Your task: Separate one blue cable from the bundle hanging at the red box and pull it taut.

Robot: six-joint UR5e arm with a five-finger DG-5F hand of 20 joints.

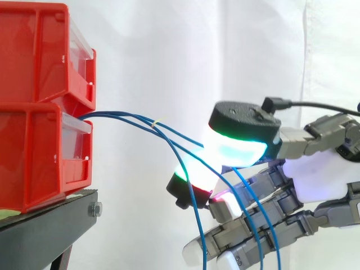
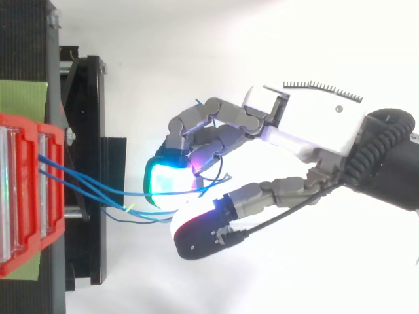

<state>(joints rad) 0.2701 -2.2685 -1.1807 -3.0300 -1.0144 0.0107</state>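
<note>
Several blue cables [image 1: 152,125] leave the front of the stacked red bins [image 1: 39,56] and slope down to the right, bunched at a small yellow mark. One blue cable [image 1: 194,143] runs in between the glowing thumb pad [image 1: 236,149] and a finger pad [image 1: 188,177], where the curled hand [image 2: 308,121] pinches it. The rest droop past the fingers. The bins sit on a black stand [image 1: 50,225].

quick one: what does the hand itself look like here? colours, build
The hand has a white shell, grey segmented fingers and thick fingertips capped in black, glowing cyan, green and magenta.
</note>
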